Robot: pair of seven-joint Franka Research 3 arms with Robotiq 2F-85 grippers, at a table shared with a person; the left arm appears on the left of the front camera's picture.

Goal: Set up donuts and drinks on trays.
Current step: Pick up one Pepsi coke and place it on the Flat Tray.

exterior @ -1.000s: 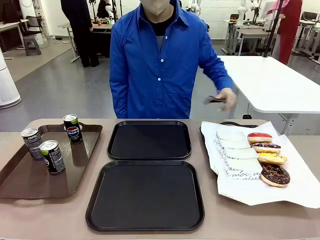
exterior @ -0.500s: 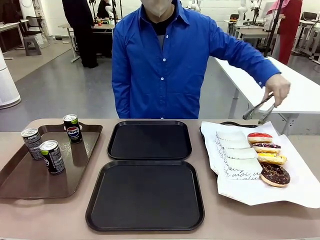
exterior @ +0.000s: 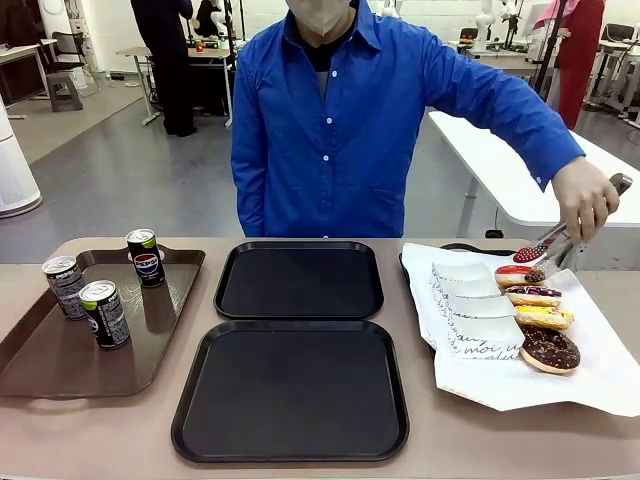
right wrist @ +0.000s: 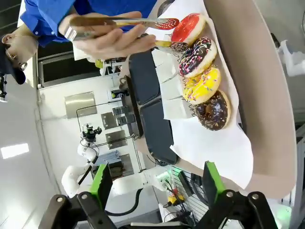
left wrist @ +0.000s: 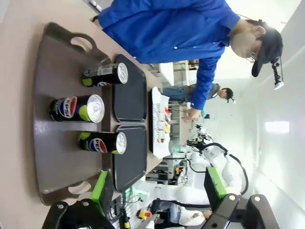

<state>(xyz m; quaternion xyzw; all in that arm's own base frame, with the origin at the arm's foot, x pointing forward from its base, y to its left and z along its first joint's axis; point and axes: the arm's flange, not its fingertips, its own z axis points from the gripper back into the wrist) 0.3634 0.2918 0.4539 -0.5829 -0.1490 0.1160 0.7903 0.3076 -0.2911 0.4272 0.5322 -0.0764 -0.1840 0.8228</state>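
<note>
Front view: the person's hand (exterior: 585, 195) has come down on the far right of the bench (exterior: 100, 430), holding tongs (exterior: 558, 245). A moment ago this hand was higher up and away from the food. Now the tips of the tongs are right at the red donut (exterior: 512, 272). It is the far one in a row of four donuts (exterior: 540, 318) lying on white paper (exterior: 560, 385). The red donut is not lifted yet.

The two black trays (exterior: 298, 283) in the middle have nothing on them. Three drink cans (exterior: 105, 313) stand on the brown tray (exterior: 60, 360) at the left.

I think the first donut is about to go to a tray, so the job is only starting.

The left gripper (left wrist: 157, 191) has its fingers wide apart and holds nothing. The right gripper (right wrist: 157, 186) is apart too, with nothing in it.
</note>
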